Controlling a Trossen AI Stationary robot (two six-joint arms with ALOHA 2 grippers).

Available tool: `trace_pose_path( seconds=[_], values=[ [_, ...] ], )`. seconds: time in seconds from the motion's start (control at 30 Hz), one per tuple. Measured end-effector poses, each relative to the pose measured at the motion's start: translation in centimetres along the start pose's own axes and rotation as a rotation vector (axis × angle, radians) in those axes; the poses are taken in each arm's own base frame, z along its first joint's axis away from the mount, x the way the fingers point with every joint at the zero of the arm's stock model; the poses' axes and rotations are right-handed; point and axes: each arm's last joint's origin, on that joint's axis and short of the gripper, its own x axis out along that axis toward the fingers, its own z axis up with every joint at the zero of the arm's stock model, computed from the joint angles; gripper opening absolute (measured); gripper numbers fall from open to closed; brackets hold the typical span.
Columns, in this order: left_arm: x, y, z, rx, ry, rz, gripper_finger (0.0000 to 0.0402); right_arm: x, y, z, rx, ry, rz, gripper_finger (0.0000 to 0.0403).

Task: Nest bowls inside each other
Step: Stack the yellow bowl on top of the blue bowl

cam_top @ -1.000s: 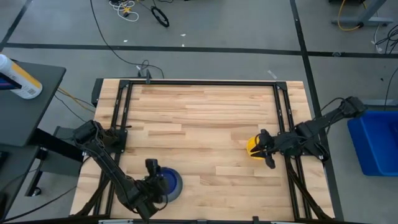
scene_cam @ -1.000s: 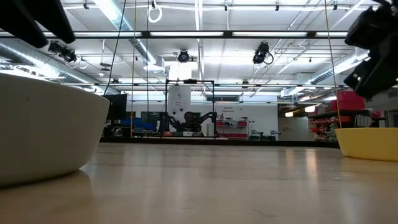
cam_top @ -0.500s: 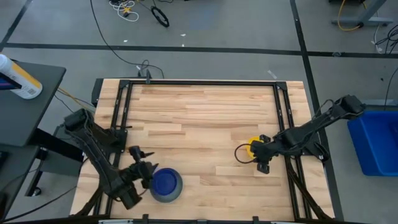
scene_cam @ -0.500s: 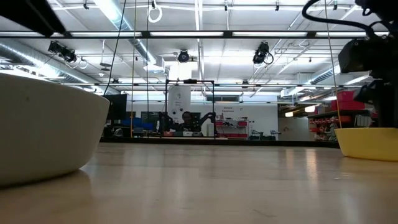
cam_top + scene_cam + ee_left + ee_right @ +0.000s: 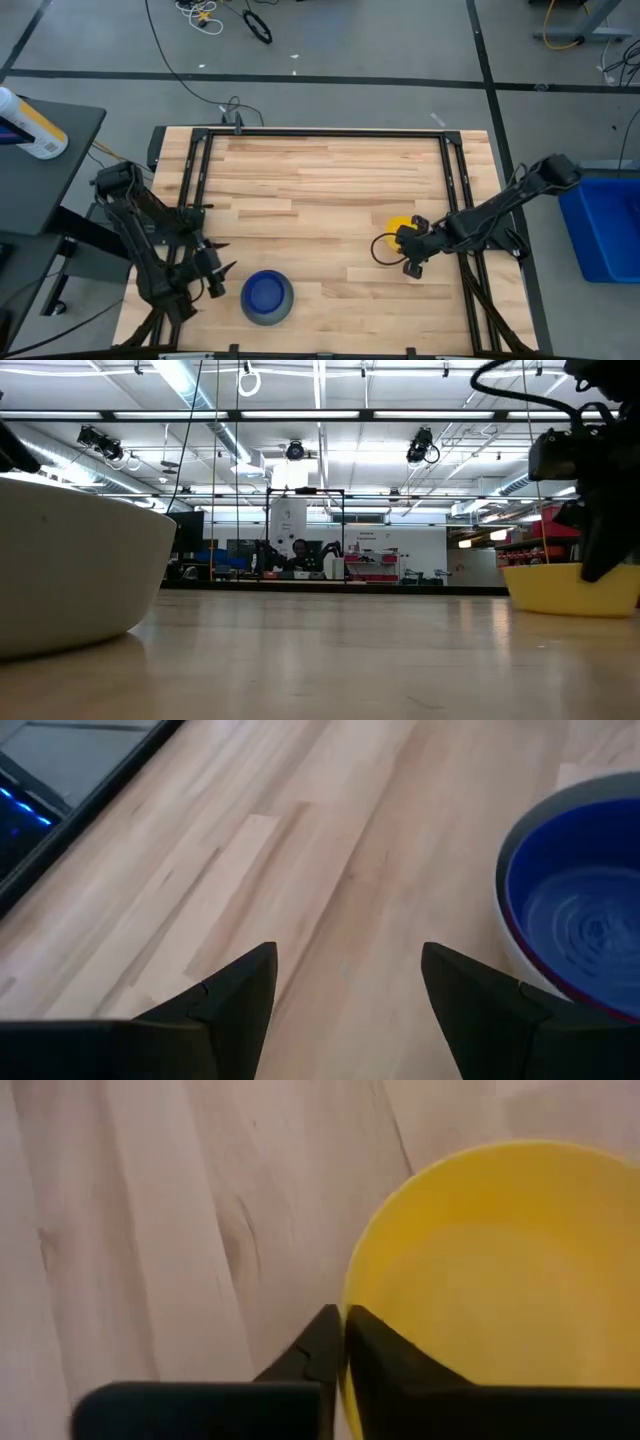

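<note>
A grey bowl (image 5: 267, 298) stands near the table's front edge, left of centre, with a dark blue bowl (image 5: 585, 910) nested in it and a thin red rim showing between them. In the low view it fills the left side as a pale bowl (image 5: 70, 575). My left gripper (image 5: 222, 262) (image 5: 345, 955) hangs open just left of this stack, touching nothing. A yellow bowl (image 5: 399, 230) (image 5: 565, 588) sits on the table at the right. My right gripper (image 5: 410, 262) (image 5: 342, 1320) is shut on it. My right gripper pinches the yellow bowl's rim (image 5: 350, 1295) on its near side, with one finger inside the bowl and one outside. The fingers come steeply from above. The bowl's base rests on the table.
A black metal frame (image 5: 320, 133) borders the wooden tabletop. A blue bin (image 5: 605, 232) stands off the table's right side, and a bottle (image 5: 28, 124) lies on a dark stand at the left. Bare wood (image 5: 320, 210) lies between the two bowls.
My left gripper has drawn back from the grey bowl stack toward the table's left edge, rolling its wrist, and stays open. My right gripper has tipped down onto the yellow bowl's near rim and shut on it. The bowl has shifted a little toward the table's left.
</note>
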Motion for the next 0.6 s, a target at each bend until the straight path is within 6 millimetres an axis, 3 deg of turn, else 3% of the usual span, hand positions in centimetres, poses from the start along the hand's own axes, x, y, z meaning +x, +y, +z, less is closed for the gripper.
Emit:
trace_pose_path(
  seconds=[0.1,0.3,0.47,0.6],
  values=[
    [0.0,0.2,-0.7,-0.005,-0.007,-0.008,0.0255,0.4,0.4,0.6,-0.014,-0.052,0.010,0.0009],
    [0.2,0.7,-2.2,-0.031,-0.029,-0.020,0.0252,0.5,2.2,2.7,-0.088,-0.238,0.081,0.0004],
    [0.7,1.3,-3.2,-0.051,-0.037,-0.017,0.0252,-2.2,5.9,7.6,-0.222,-0.431,0.153,0.0002],
    [1.0,1.6,-3.7,-0.057,-0.040,-0.012,0.0252,-3.4,9.9,12.4,-0.362,-0.519,0.178,0.0002]
  ],
)
